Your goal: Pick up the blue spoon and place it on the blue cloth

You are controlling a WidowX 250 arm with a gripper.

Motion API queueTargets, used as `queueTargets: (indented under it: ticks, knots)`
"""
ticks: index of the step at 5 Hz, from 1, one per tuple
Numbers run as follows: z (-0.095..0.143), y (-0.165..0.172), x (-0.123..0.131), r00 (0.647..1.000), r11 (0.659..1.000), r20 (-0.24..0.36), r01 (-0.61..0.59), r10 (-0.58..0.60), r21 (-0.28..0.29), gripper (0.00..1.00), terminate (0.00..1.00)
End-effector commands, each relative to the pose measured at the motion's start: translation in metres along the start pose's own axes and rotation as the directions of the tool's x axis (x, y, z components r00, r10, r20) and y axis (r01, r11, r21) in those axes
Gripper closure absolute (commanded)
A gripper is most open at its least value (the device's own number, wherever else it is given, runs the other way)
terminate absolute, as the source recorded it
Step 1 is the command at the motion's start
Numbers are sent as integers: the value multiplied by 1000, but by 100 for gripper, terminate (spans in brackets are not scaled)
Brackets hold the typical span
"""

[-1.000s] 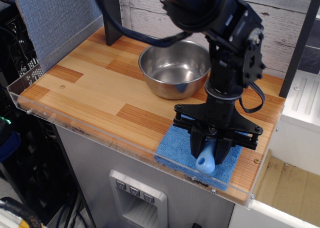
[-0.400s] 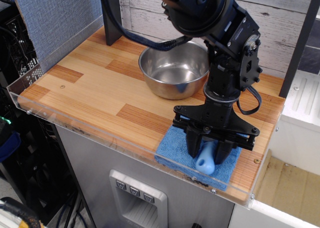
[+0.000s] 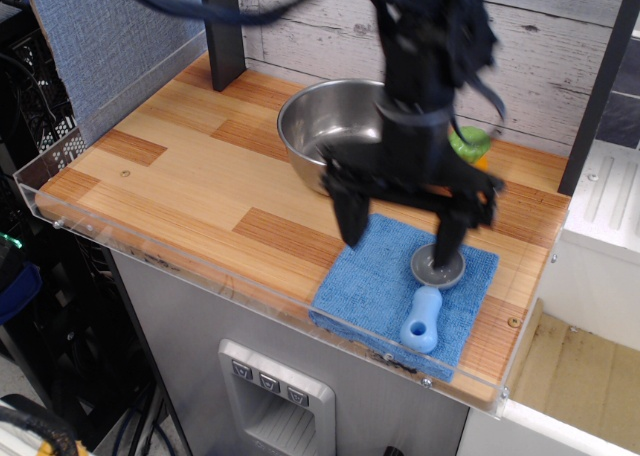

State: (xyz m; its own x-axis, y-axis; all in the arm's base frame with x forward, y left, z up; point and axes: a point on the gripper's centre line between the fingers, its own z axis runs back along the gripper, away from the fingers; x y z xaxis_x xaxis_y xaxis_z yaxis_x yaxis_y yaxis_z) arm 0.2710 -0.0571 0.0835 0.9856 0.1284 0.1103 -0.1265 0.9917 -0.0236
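Observation:
The blue spoon (image 3: pixel 427 298) lies on the blue cloth (image 3: pixel 372 282) at the table's front right. Its light-blue handle points toward the front edge and its round grey bowl sits toward the back. My gripper (image 3: pixel 400 234) is open, its two dark fingers spread wide above the cloth. The left finger (image 3: pixel 352 216) hangs over the cloth's back left corner. The right finger (image 3: pixel 452 238) is just above the spoon's grey bowl. Nothing is held between them. The arm is motion-blurred.
A large steel bowl (image 3: pixel 330 126) stands behind the cloth. A green and orange object (image 3: pixel 468 146) shows behind the arm at right. A clear plastic lip (image 3: pixel 200 261) runs along the front edge. A blue-grey fabric panel (image 3: pixel 110 36) stands at left.
My gripper has let go of the spoon, opened wide and risen and moved back. The spoon now lies free on the cloth. The green object is uncovered.

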Motion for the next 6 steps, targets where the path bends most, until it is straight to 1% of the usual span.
queueTargets:
  ticks: [1, 2, 3, 4, 5, 6]
  knots:
    - [35, 57, 21, 998, 999, 57, -31, 30, 23, 0, 0]
    - [32, 71, 33, 999, 998, 45, -7, 5, 57, 0, 0]
    - [33, 81, 40, 999, 999, 42, 2, -4, 48, 0, 0]
    - [32, 89, 41, 1000, 998, 10, 22, -22, 66, 0, 0]
    - [32, 89, 41, 1000, 998, 10, 22, -22, 66, 0, 0]
    - [32, 89, 41, 1000, 998, 10, 22, -22, 66, 0, 100]
